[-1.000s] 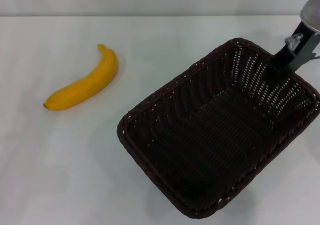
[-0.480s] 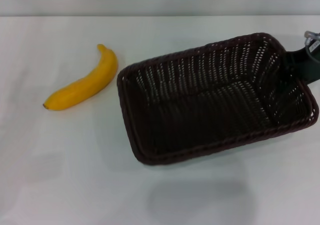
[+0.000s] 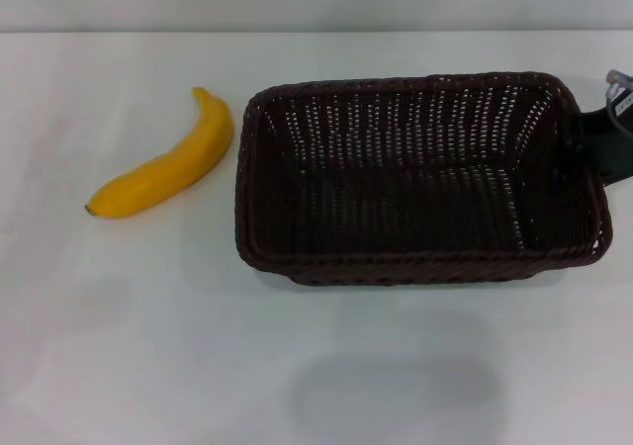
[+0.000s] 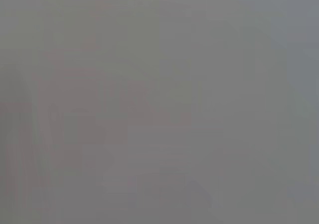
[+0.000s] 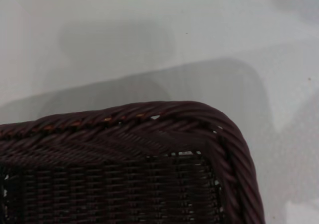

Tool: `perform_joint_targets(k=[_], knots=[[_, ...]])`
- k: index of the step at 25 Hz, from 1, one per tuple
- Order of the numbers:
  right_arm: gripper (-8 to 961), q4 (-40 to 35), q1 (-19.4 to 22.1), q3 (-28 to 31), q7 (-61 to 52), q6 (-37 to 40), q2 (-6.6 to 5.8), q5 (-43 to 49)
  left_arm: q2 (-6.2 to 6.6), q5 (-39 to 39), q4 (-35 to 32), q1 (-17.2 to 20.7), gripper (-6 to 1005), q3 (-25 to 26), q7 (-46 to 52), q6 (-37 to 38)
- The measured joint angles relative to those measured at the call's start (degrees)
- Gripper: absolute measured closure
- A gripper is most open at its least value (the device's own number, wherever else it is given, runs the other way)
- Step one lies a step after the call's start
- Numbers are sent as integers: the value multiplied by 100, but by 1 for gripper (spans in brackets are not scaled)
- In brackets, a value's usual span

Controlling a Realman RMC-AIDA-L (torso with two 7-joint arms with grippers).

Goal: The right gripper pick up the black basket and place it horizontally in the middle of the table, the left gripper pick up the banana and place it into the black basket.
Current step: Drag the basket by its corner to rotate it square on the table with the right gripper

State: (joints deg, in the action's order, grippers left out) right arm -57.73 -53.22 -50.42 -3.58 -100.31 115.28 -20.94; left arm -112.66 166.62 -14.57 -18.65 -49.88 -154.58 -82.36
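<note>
The black basket (image 3: 415, 265) lies lengthwise across the middle-right of the white table (image 3: 129, 346), its long sides running left to right. My right gripper (image 3: 596, 146) is at the basket's right short rim, at the right edge of the head view, and is shut on that rim. The right wrist view shows one braided corner of the basket (image 5: 149, 117) over the table. The yellow banana (image 3: 168, 163) lies on the table just left of the basket, apart from it. My left gripper is out of view; the left wrist view shows only plain grey.
A soft grey shadow (image 3: 396, 396) lies on the table in front of the basket. The grey back wall (image 3: 316, 0) runs beyond the table's far edge.
The basket has swung from a diagonal pose to lying level left-to-right, with my right gripper moving along at its right rim. The banana has not moved.
</note>
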Motion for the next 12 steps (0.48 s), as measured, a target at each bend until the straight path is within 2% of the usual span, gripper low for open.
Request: perform_joint_targets(k=[6,10,12], knots=[[817,-11,10,-595,-302,186,28,-138,73,-28,-1,-81,124,1,-2,185],[822,-151,62,-1380,-257,391,21,-395,115,-34,-2,-120,124,4,-12,270],[824,-186,42,-1547,-289,414,10,-398,134,-34,-2,-135,124,5,-14,309]])
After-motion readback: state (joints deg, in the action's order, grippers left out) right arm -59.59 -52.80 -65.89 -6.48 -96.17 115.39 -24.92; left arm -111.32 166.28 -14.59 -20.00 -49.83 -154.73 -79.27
